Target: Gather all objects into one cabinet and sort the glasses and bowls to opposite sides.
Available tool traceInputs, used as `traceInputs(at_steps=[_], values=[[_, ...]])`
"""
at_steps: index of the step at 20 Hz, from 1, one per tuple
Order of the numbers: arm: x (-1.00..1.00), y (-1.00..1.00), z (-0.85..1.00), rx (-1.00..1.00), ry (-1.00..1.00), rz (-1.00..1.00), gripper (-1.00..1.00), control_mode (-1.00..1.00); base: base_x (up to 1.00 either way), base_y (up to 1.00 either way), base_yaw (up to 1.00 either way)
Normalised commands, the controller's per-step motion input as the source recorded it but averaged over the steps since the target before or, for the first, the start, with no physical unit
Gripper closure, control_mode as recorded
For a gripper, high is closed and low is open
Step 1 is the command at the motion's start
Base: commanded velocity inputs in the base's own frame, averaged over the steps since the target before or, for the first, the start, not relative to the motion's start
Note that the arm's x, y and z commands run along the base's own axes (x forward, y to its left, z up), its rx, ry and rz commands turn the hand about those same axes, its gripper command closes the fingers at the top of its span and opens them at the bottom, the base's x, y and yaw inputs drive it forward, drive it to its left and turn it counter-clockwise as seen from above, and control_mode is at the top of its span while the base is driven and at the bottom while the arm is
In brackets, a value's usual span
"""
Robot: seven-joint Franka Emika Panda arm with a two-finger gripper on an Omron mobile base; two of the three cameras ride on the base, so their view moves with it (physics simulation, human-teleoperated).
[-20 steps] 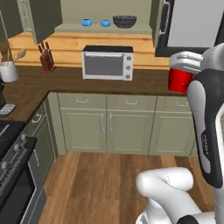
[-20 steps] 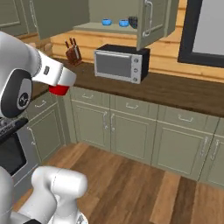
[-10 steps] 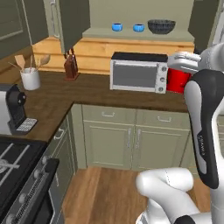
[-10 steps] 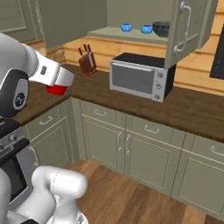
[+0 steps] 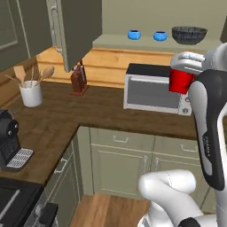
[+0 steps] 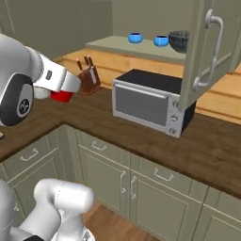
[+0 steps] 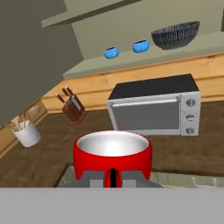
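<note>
Base has driven nearer the counter; views shifted. My gripper [image 7: 113, 177] stays clamped on the red mug [image 5: 180, 80], held before the toaster oven [image 6: 151, 106]. Far up, cabinet shelf [image 5: 146, 43] holds two blue cups [image 5: 134, 34] and ribbed bowl [image 5: 189, 34]; open door [image 6: 208, 52] hangs right.

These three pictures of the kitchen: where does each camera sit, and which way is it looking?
Left base view: behind the arm on its left, facing the open cabinet; the white arm rises at right, its tool shut on the red mug.
Right base view: behind on its right, facing the toaster oven; the arm enters at left.
Hand view: on the hand, over the mug toward the shelf.
Shared: two blue cups and the dark bowl on the shelf.
</note>
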Motion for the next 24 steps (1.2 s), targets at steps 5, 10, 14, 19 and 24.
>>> traceInputs(at_steps=[5,10,14,19,24], values=[[0.00,0.00,0.00,0.00,0.00,0.00,1.00,1.00,1.00,0.00,-0.07],[0.00,0.00,0.00,0.00,0.00,0.00,1.00,1.00,1.00,0.01,-0.03],[0.00,0.00,0.00,0.00,0.00,0.00,1.00,1.00,1.00,0.24,-0.18],[0.00,0.00,0.00,0.00,0.00,0.00,1.00,1.00,0.74,0.44,-0.26],[0.00,0.00,0.00,0.00,0.00,0.00,1.00,1.00,0.44,0.58,-0.19]])
